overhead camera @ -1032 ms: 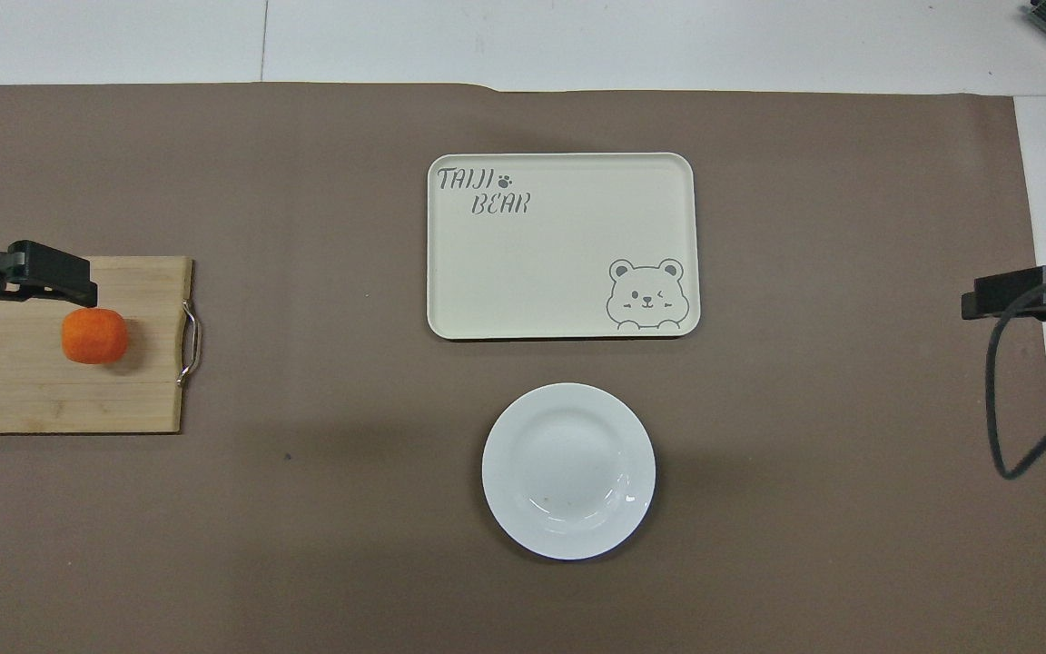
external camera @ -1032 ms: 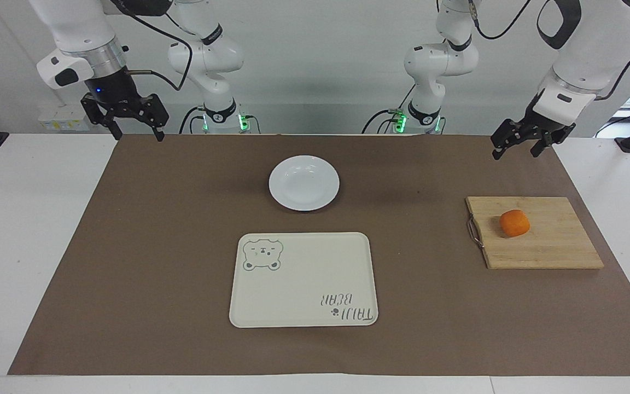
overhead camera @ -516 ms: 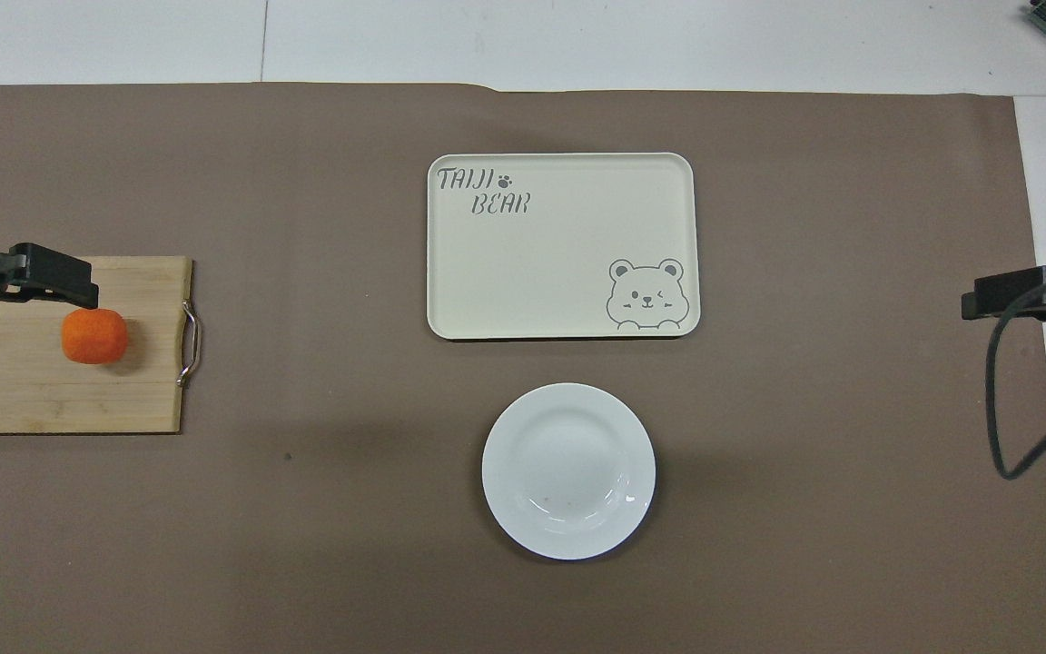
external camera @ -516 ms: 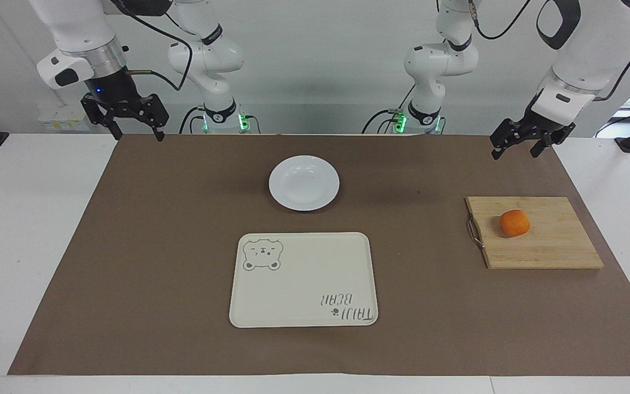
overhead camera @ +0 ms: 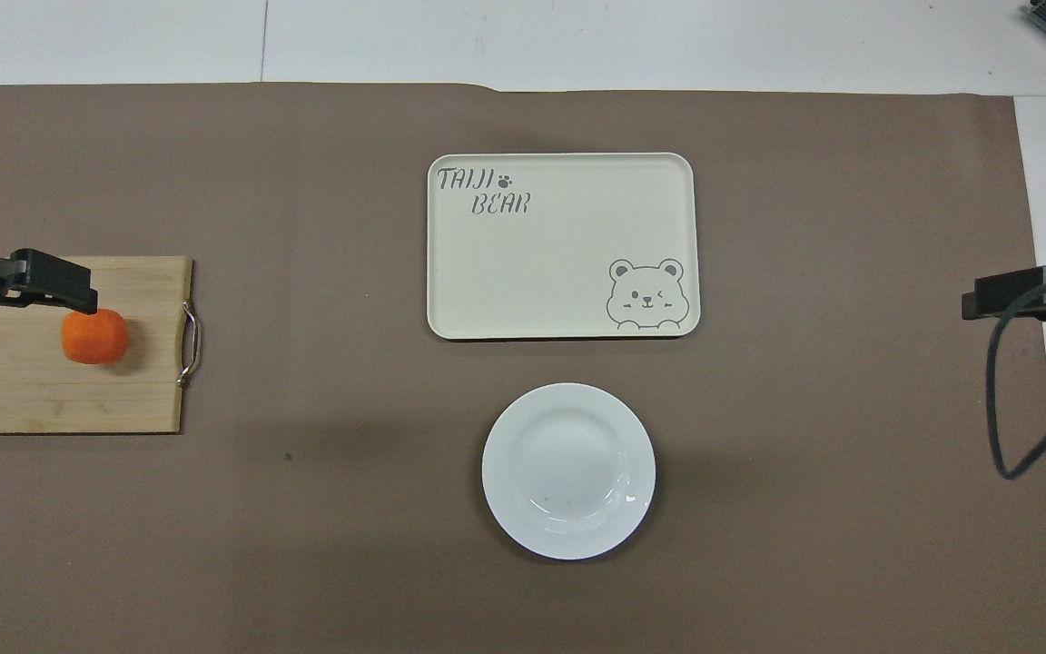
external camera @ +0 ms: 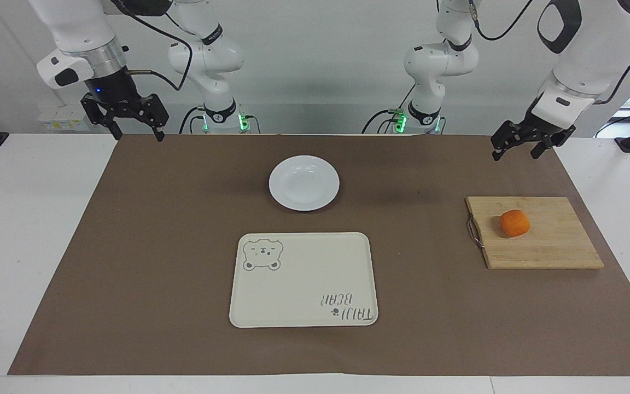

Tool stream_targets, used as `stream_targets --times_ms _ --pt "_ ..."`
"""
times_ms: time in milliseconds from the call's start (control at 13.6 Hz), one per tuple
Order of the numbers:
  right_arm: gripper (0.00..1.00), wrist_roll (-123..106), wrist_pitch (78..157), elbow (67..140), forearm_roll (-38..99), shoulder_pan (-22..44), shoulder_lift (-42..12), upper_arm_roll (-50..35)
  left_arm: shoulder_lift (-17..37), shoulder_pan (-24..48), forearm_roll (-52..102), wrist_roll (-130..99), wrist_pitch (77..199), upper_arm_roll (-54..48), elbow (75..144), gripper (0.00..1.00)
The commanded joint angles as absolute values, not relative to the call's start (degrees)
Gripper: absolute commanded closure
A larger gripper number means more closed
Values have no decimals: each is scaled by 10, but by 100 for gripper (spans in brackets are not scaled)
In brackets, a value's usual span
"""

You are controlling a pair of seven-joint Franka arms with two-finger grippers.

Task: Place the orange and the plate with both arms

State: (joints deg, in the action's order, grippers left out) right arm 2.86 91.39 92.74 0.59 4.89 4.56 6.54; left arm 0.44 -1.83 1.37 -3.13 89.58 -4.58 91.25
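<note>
The left gripper hangs in the air at the left arm's end of the table, above the brown mat, its two black fingers spread apart and holding nothing. Below it lies a wooden cutting board with a metal handle on the side facing the middle of the table; the orange sits on that board, near the handle side, apart from the gripper. In the overhead view the left gripper overlaps the upper rim of the orange, but the facing view shows it raised well clear of the fruit, so that overlap is probably only a matter of height. The right gripper waits in the air over the mat's side at the right arm's end, its fingers also spread and empty; in the overhead view only a dark tip of it and a looping cable show at the edge. The plate rests flat on the mat roughly midway between the two grippers, well apart from both. Just farther from the robots than the plate lies a cream tray with a bear drawing and the words TAIJI BEAR, with a bare strip of mat between the two.
</note>
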Motion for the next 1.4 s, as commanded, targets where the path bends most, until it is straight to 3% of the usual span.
stream_targets --times_ms 0,737,1327 --pt "0 16 905 926 -10 44 48 63 -8 -27 5 -6 922 -43 945 0" --pt "0 18 925 934 -1 44 49 66 -5 -78 5 80 1036 -42 1034 0" --pt "0 21 928 935 -1 44 47 66 54 -126 5 119 1107 -42 1054 0"
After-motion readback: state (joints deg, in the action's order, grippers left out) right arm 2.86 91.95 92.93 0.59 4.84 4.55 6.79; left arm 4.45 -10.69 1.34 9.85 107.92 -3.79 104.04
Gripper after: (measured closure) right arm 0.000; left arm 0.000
